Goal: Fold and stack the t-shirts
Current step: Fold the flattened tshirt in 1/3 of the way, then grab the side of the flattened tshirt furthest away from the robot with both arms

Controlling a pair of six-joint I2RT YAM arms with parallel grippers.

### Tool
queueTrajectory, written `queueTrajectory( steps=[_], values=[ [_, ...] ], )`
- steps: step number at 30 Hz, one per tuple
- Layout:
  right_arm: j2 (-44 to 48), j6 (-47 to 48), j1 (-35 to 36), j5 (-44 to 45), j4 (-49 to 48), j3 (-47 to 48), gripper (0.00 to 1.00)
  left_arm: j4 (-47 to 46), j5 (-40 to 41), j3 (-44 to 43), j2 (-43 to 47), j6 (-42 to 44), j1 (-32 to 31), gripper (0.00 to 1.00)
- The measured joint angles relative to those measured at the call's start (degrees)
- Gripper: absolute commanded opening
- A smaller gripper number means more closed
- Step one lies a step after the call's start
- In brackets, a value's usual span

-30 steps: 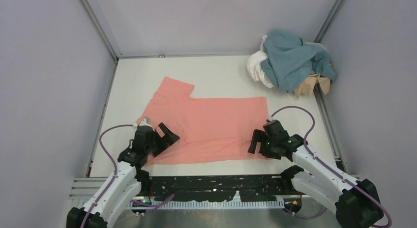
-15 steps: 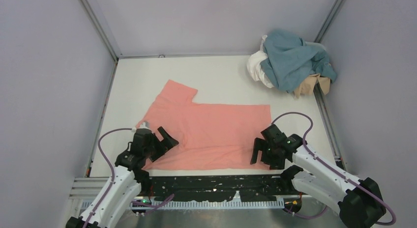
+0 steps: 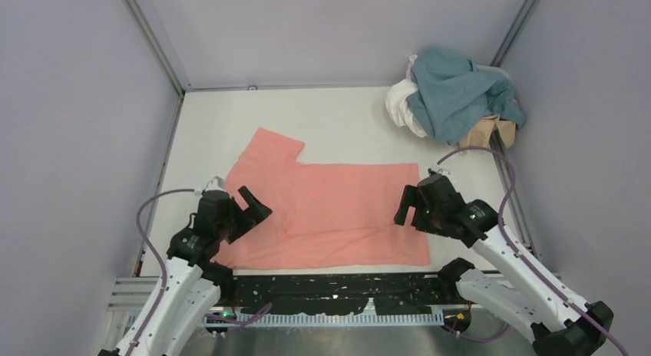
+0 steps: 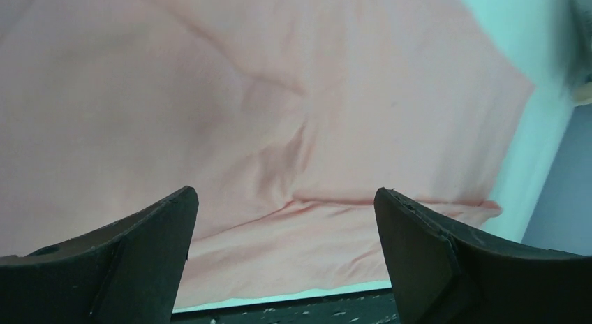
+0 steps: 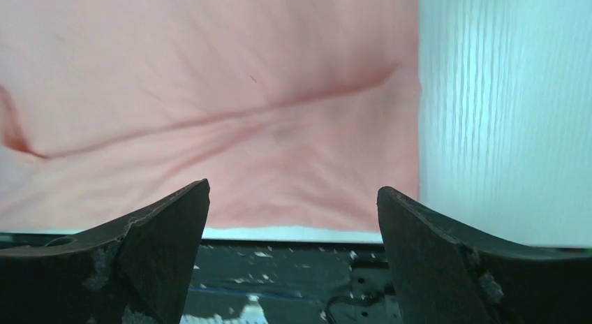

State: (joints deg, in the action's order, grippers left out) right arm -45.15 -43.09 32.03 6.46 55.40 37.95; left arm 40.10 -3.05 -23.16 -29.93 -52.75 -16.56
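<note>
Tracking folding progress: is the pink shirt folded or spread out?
Mostly spread. The pink shirt lies flat as one wide sheet, one sleeve sticking out toward the far side. Whether the near edge is doubled over, cannot tell.

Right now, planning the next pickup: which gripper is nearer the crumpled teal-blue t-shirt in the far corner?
Right. The right gripper hovers at the right edge of the salmon-pink t-shirt, toward the teal-blue t-shirt; the left gripper is at the opposite edge, farther away.

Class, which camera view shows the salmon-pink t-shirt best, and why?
Top external: the salmon-pink t-shirt lies spread flat, nearly its whole outline and one sleeve visible. Left wrist shows much of the creased body, near hem and right edge; right wrist only a creased near corner.
</note>
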Motion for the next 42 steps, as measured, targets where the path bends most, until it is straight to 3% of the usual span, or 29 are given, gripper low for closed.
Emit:
queueTrajectory(
  steps=[5, 9, 19, 27, 32, 42],
  values=[
    [0.35, 3.89, 0.00, 8.24, -6.80, 10.01, 0.95, -4.33, 5.55, -13.57, -7.10, 2.21, 0.00, 1.00],
    [-2.84, 6.88, -1.09, 13.11, -12.59, 11.67, 0.95, -8.20, 6.88, -23.04, -19.65, 4.46, 1.07, 1.00],
    [-15.82, 11.76, -10.03, 12.17, -25.68, 11.91, 0.95, -8.70, 4.90, -61.77, -66.88, 16.26, 10.34, 1.00],
    [-21.20, 13.00, -15.06, 7.04, -30.93, 11.06, 0.95, -7.93, 1.53, -88.41, -93.92, 17.88, 13.84, 1.00],
    [-22.43, 13.03, -15.67, 5.16, -32.35, 10.78, 0.95, -6.97, 1.97, -94.33, -101.22, 18.32, 14.73, 1.00],
    [-23.58, 13.00, -15.80, 3.41, -33.68, 10.78, 0.95, -4.81, 1.27, -97.55, -107.84, 16.26, 14.80, 1.00]
  ],
)
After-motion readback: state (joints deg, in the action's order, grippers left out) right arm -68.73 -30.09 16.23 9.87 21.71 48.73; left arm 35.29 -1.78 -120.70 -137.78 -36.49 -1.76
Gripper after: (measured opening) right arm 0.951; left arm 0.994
